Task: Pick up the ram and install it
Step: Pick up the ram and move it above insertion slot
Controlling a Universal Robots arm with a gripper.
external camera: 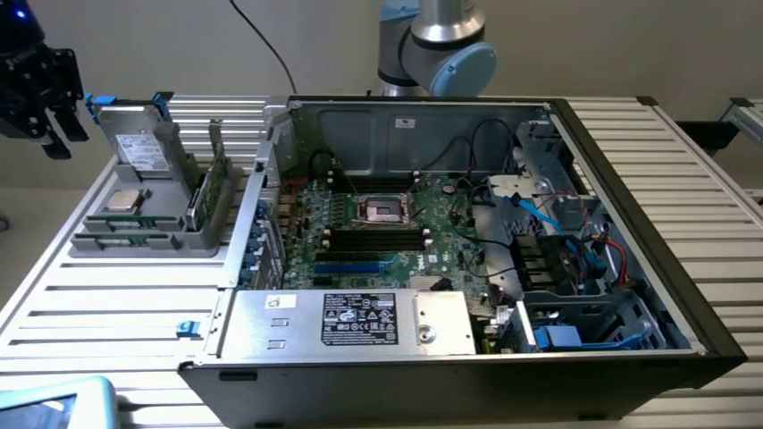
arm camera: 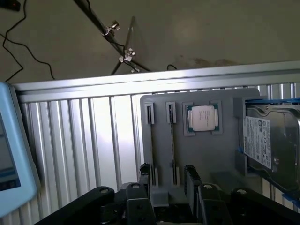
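Below the claw (external camera: 62, 134), toward the computer case (external camera: 394, 134), the ram (external camera: 209, 188) stands on edge in the grey tray (external camera: 89, 243). The claw hangs wide open and empty. Probably light, stiff and fragile, the ram is best pinched across its upper edge.

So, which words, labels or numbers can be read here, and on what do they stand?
None can be read.
Power supply label: print too small.
Hard drive label: print too small.
Processor chip: markings too faint.
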